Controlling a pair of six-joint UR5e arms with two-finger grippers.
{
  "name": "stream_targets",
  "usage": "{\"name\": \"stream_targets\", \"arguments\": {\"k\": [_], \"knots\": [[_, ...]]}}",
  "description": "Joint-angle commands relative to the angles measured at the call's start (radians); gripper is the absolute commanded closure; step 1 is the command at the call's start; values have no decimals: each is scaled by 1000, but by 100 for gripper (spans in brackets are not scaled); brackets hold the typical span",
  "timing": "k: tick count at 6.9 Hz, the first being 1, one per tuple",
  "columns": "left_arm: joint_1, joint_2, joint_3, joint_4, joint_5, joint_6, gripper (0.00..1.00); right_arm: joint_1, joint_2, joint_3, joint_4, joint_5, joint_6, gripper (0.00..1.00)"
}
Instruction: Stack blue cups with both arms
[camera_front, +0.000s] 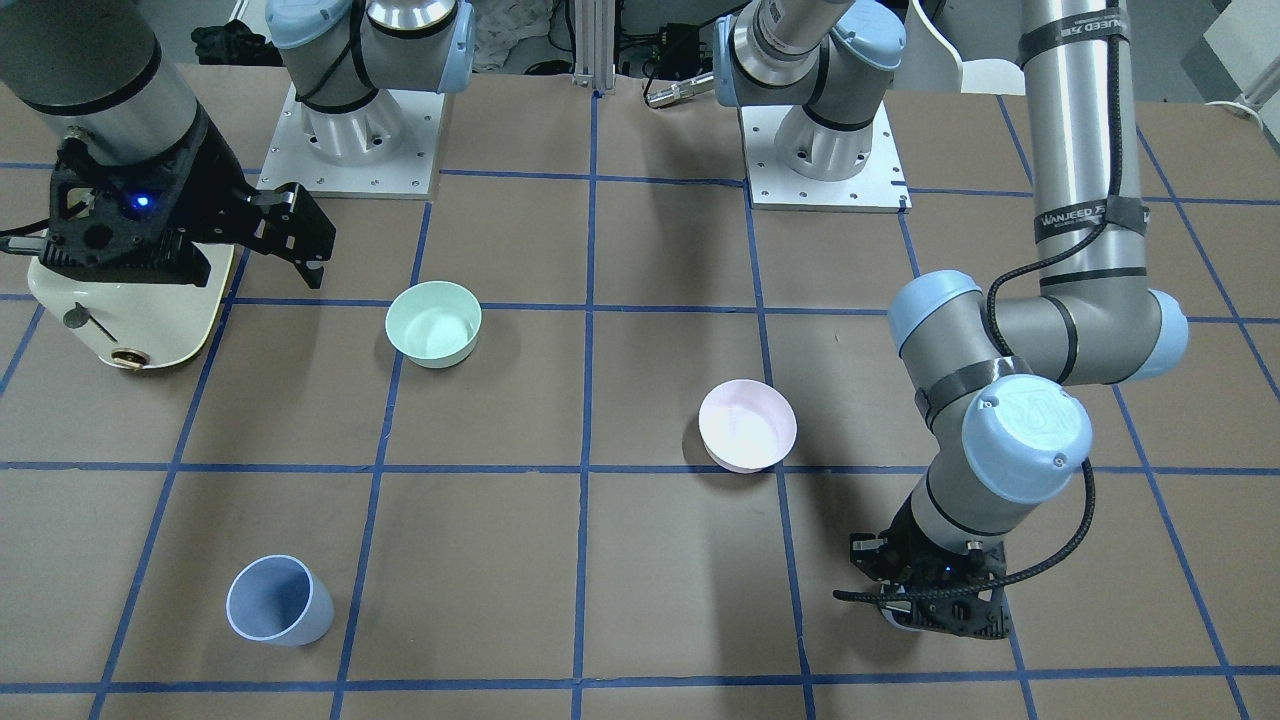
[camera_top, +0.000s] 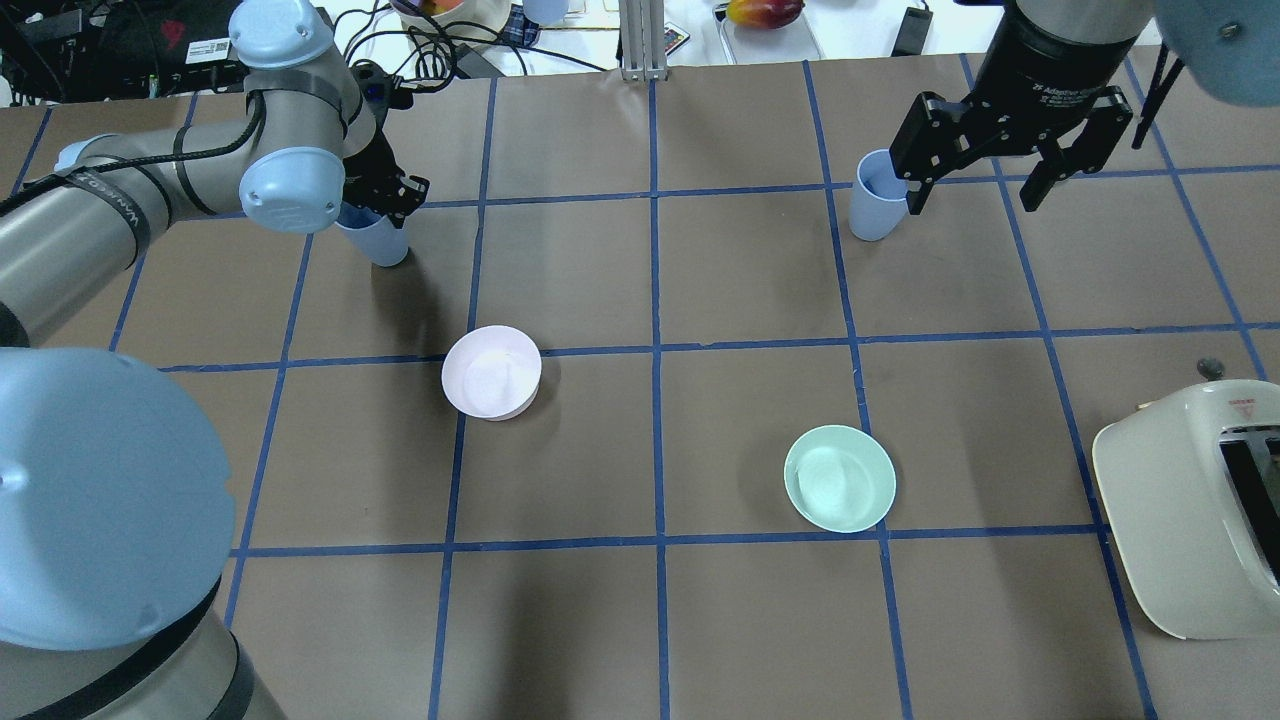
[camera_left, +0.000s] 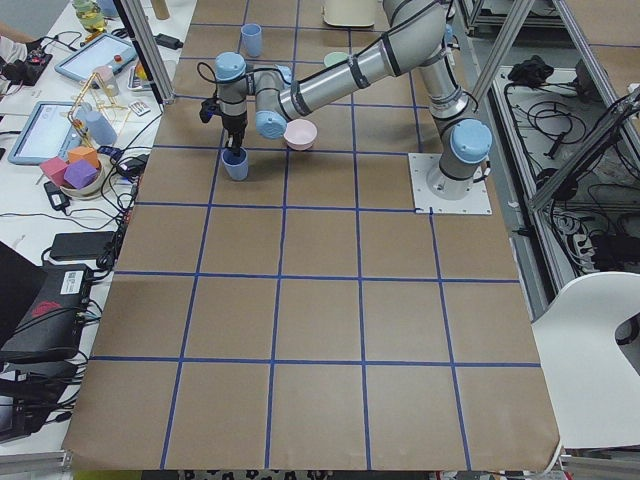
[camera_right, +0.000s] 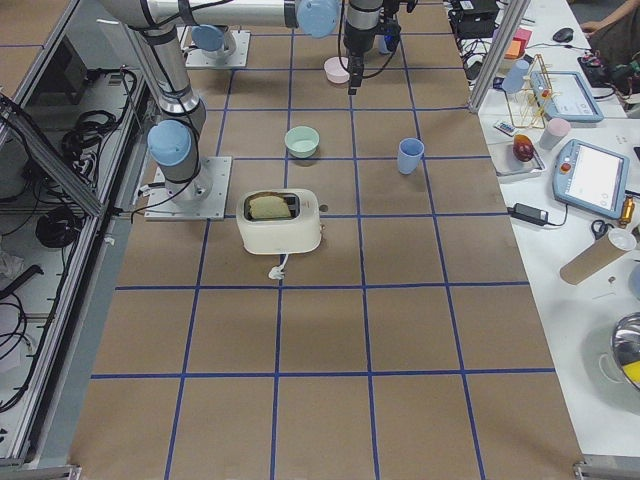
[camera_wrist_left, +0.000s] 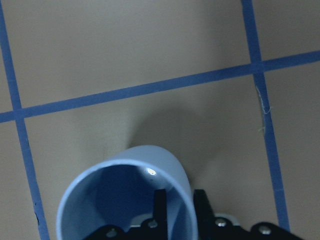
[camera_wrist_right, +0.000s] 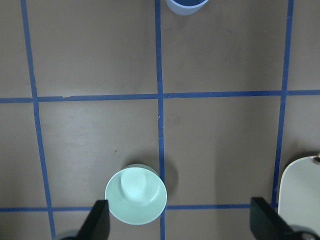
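One blue cup (camera_top: 376, 240) stands at the far left of the table. My left gripper (camera_top: 386, 203) is down on it. In the left wrist view one finger (camera_wrist_left: 160, 202) is inside the cup (camera_wrist_left: 165, 165) and the other outside, shut on its wall. From the front the gripper (camera_front: 925, 600) hides most of that cup. The second blue cup (camera_top: 877, 207) stands upright at the far right and also shows in the front view (camera_front: 278, 600). My right gripper (camera_top: 1010, 150) is open and empty, high above the table beside it. The right wrist view shows that cup (camera_wrist_right: 186, 5) at the top edge.
A pale pink bowl (camera_top: 491, 371) sits left of centre and a mint-green bowl (camera_top: 839, 478) right of centre. A cream toaster (camera_top: 1190, 510) stands at the near right edge. The operators' desk with loose items lies beyond the far edge.
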Motion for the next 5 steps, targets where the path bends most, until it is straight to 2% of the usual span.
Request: {"name": "stream_targets", "arguments": {"k": [1, 3, 5], "knots": [[-118, 31, 28, 13, -13, -111, 100, -11, 98, -15, -219, 0, 2, 0], [-354, 53, 27, 0, -13, -408, 100, -18, 253, -17, -461, -1, -67, 0], [-498, 86, -76, 6, -24, -655, 100, -52, 350, -23, -585, 2, -135, 0]]}}
